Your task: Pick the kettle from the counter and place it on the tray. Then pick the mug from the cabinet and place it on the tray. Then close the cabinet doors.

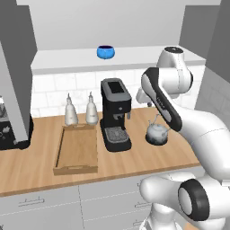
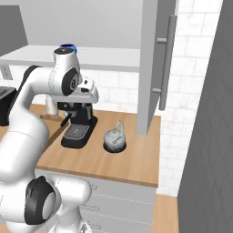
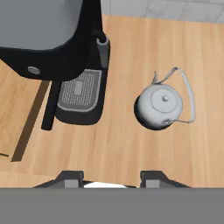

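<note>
kettle (image 3: pixel 158 106): open above | coffee machine (image 3: pixel 65 65): near, 1 side blocked

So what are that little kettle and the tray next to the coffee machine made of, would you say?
The kettle looks like metal with a dull silvery-grey finish: soft highlights on its round body and a thin, wire-like arched handle. The tray looks like light unpainted wood: a tan, matte surface with faint grain lines, much like the counter it sits on. Since everything here is rendered, that is only how they look.
</note>
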